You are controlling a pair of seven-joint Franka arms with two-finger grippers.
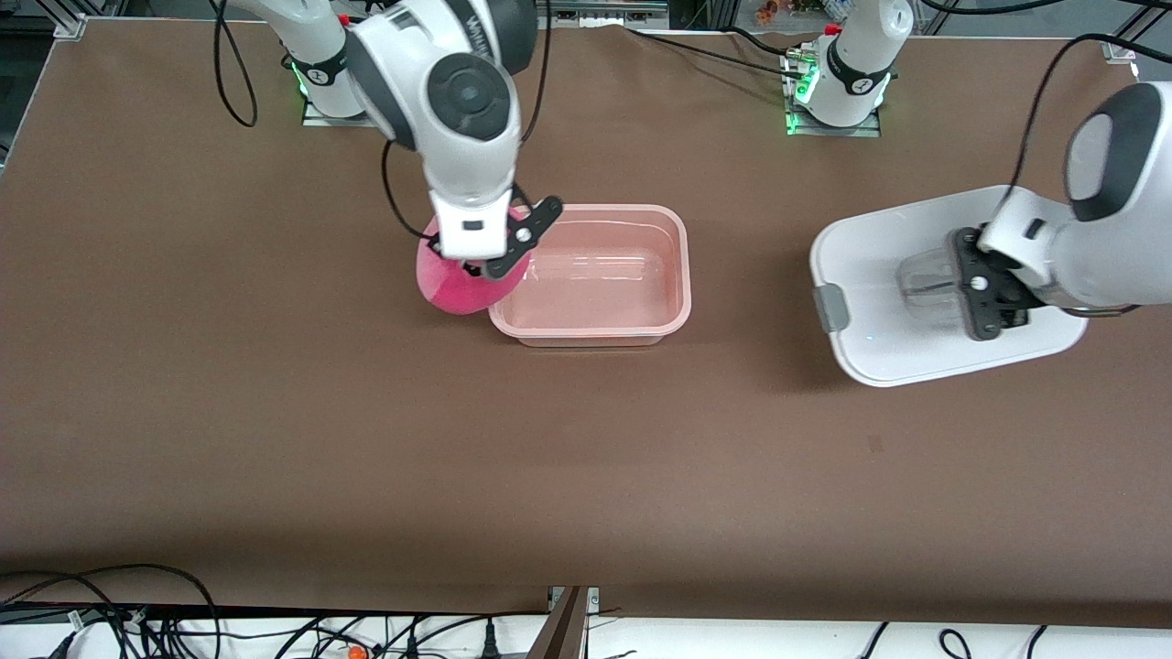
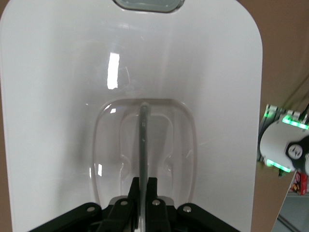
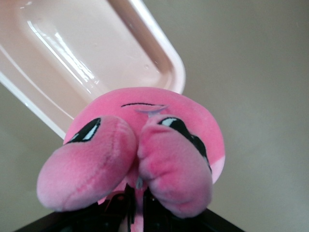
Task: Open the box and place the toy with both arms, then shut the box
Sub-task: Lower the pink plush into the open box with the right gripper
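While my right gripper clamps soft pink plush toy over box rim, open glossy tub sits mid-table; my left gripper pinches lid handle, lid toward table's left-arm end.

The counter is plain brown. The open box is translucent pale pink. Its lid, toward the left arm's end, is glossy white with a grey clip and a clear handle. The toy is bright pink with dark eyes and a thin dark mouth line. Both pincers are black on white arms.
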